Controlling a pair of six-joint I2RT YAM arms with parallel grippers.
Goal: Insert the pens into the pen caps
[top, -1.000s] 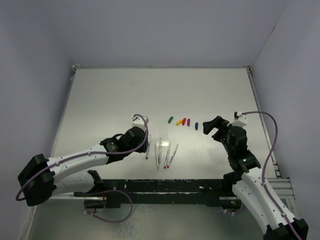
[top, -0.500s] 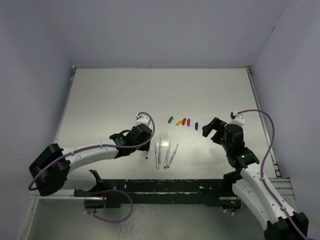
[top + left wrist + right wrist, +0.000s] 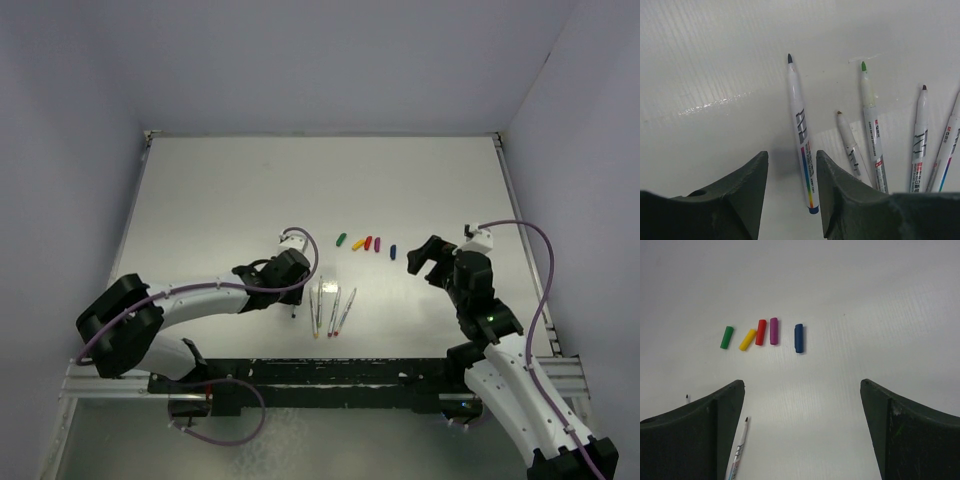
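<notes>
Several pens lie side by side near the front middle of the table (image 3: 220, 200). The leftmost is the blue-tipped pen (image 3: 801, 130) (image 3: 294, 303); right of it lie a green-tipped pen (image 3: 871, 125) and others (image 3: 334, 308). My left gripper (image 3: 792, 155) (image 3: 296, 285) is low over the blue-tipped pen's rear end. Its jaws are open on either side of the pen, which rests on the table close to the right finger. The pen caps lie in a row behind: green (image 3: 726, 337), yellow (image 3: 747, 339), red (image 3: 760, 332), purple (image 3: 773, 330), blue (image 3: 798, 337). My right gripper (image 3: 802, 382) (image 3: 426, 254) is open wide, just right of the caps.
White walls enclose the table on the left, back and right. The pens lie well to the left of my right gripper. The black rail (image 3: 330, 372) holding the arm bases runs along the near edge.
My left arm has lowered its gripper over the blue-tipped pen's rear end with the jaws a little wider. The right arm has barely shifted.
</notes>
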